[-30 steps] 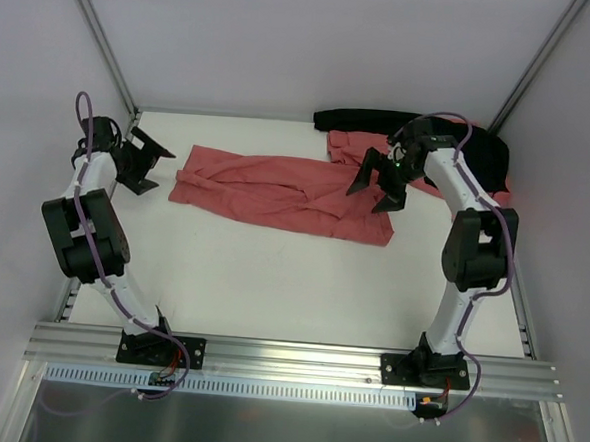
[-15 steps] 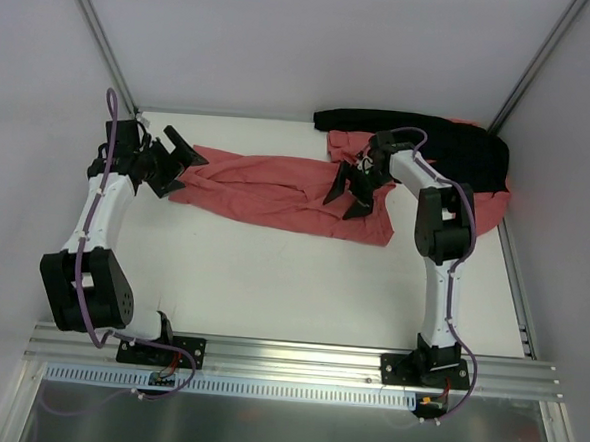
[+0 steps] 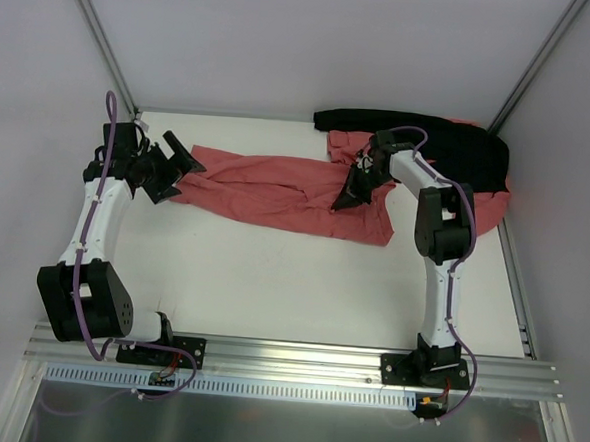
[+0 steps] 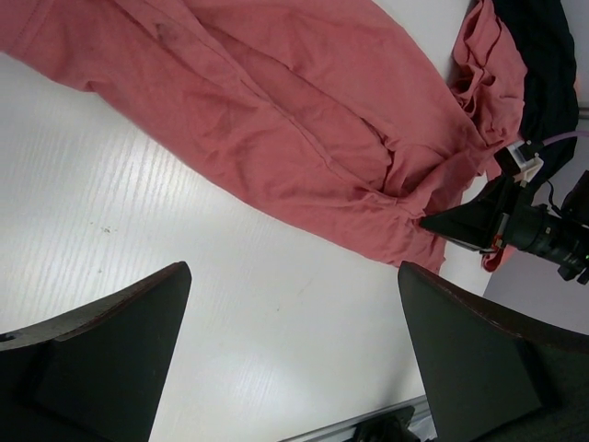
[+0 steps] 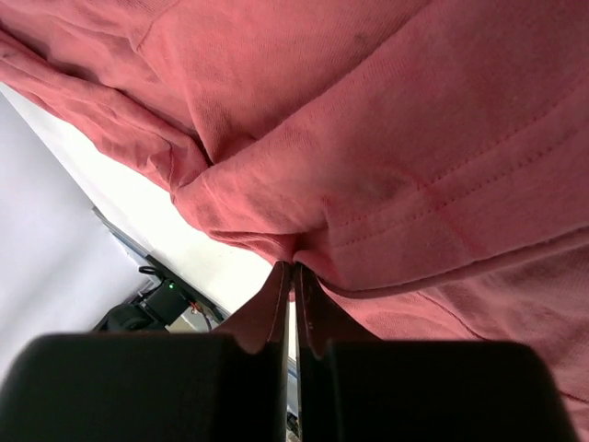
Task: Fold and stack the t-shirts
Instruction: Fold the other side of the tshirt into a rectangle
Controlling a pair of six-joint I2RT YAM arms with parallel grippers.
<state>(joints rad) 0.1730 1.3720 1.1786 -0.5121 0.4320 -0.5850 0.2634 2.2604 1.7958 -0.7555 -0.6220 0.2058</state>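
Note:
A salmon-red t-shirt (image 3: 272, 192) lies crumpled lengthwise across the back of the white table (image 3: 271, 280). My right gripper (image 3: 353, 195) is shut on a pinched fold of that t-shirt (image 5: 386, 138) near its right end; in the right wrist view the jaws (image 5: 293, 269) meet with cloth bunched at their tips. My left gripper (image 3: 180, 174) hovers open at the shirt's left end. Its fingers (image 4: 101, 359) frame bare table, with the t-shirt (image 4: 276, 120) beyond them. More salmon cloth (image 3: 345, 144) shows at the back right, partly under a black garment.
A black garment (image 3: 431, 134) lies along the back right corner over red cloth; it also shows in the left wrist view (image 4: 543, 64). Grey walls enclose the table on three sides. A metal rail (image 3: 287, 359) with the arm bases runs along the near edge.
My right gripper moved left onto the shirt and closed on a fold. The left arm swung right from the table's left edge to the shirt's left end, still open.

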